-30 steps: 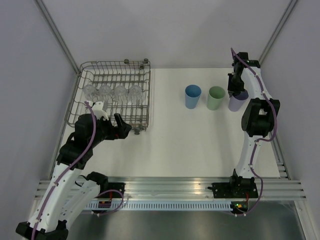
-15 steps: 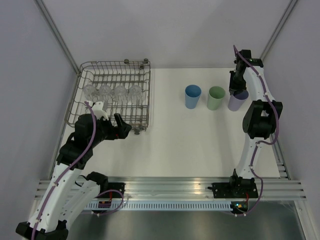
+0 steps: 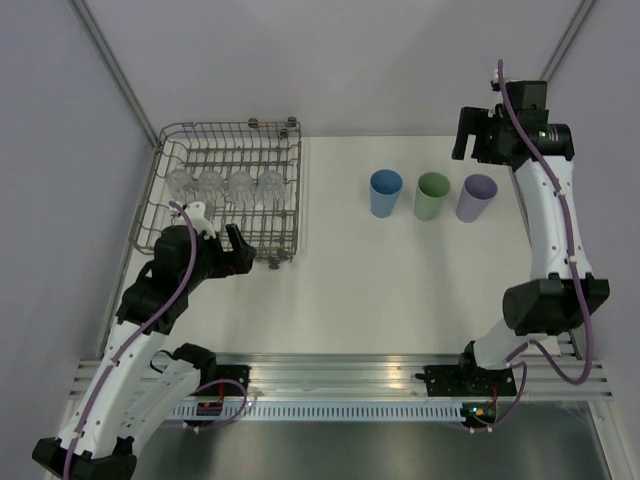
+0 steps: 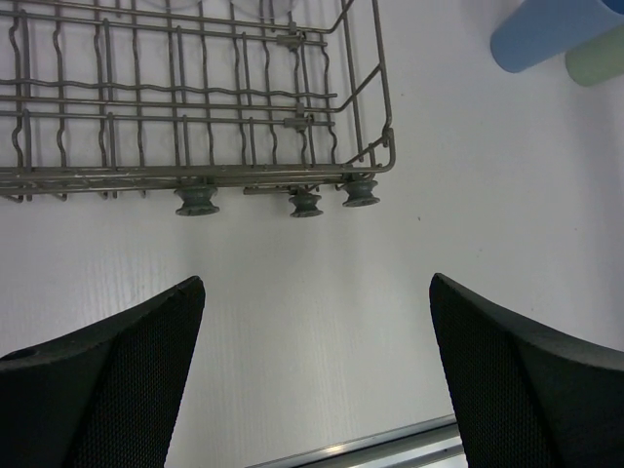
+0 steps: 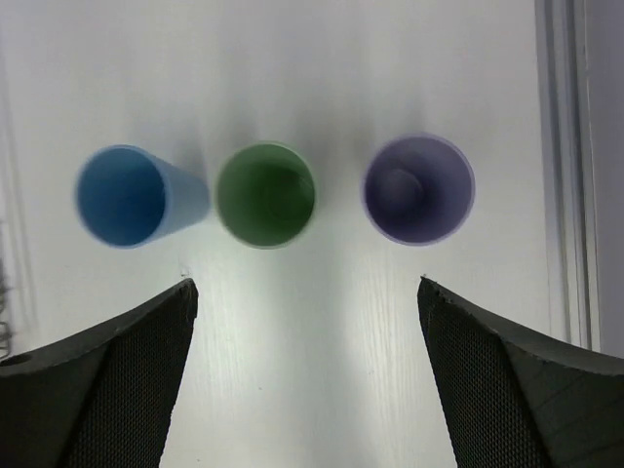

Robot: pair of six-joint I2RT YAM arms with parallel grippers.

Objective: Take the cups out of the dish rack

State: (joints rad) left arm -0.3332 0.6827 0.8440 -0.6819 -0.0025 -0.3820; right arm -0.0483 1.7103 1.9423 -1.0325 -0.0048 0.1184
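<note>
Right hand [image 5: 304, 288] wide open, empty, apart from purple cup [image 5: 418, 188]

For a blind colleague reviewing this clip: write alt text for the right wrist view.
Three cups stand in a row, open ends up, on a white table, seen from above: a blue cup, a green cup and a purple cup. The right gripper hangs above them, its dark fingers wide apart, holding nothing.

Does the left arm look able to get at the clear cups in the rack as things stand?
Probably yes: the open left tool hovers just short of the dish rack, and nothing covers the clear cups from above.
</note>
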